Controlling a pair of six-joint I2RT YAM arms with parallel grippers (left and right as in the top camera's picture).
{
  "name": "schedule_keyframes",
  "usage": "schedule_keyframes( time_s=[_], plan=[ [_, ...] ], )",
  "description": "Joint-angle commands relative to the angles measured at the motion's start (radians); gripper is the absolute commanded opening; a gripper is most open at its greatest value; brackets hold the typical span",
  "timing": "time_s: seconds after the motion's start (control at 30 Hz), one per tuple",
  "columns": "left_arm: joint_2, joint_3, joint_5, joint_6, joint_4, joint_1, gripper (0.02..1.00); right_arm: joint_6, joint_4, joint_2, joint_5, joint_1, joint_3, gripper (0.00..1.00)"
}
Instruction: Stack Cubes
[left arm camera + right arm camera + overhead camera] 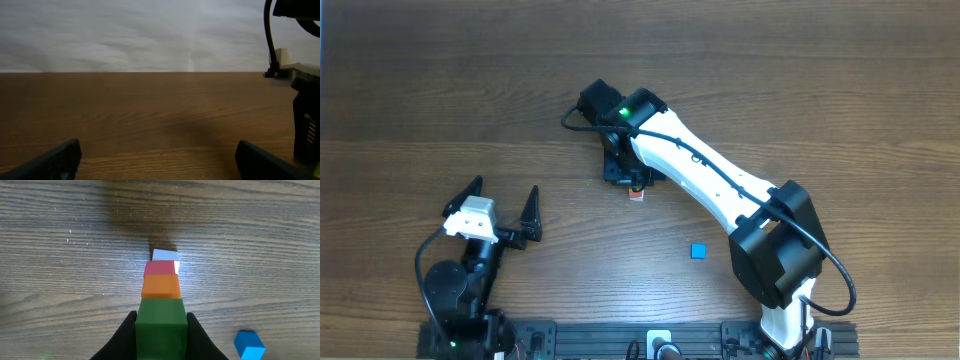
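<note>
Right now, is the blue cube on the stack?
No, the blue cube lies alone on the table, apart from the stack, whose green cube the right pincer grips.

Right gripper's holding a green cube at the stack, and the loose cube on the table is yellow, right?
No: the loose cube is blue, not yellow, as the right wrist view shows. The right gripper does hold the green cube at the stack.

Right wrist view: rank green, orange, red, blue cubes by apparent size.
1. green cube, nearest the camera
2. orange cube
3. blue cube and red cube: unsure, red is mostly covered by orange.
Stack height skews this; true sizes may match.
</note>
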Motion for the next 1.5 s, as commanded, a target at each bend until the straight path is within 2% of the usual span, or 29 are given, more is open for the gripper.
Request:
schedule_keyframes(
  time_s=[0.03,1.37,1.5],
  plan=[
    [-0.005,-0.006,0.01,0.018,0.002,-0.005,0.998,-0.007,0.002,0.01,0.002,0.001,-0.005,0.012],
    [-0.005,-0.006,0.01,0.018,0.002,-0.005,0.998,-0.007,0.028,0.011,0.01,0.002,-0.024,0.04],
    [-0.005,-0.006,0.01,0.018,0.002,-0.005,1.0,-0.007,0.029,0.011,0.011,0.002,-0.025,0.104]
  ],
)
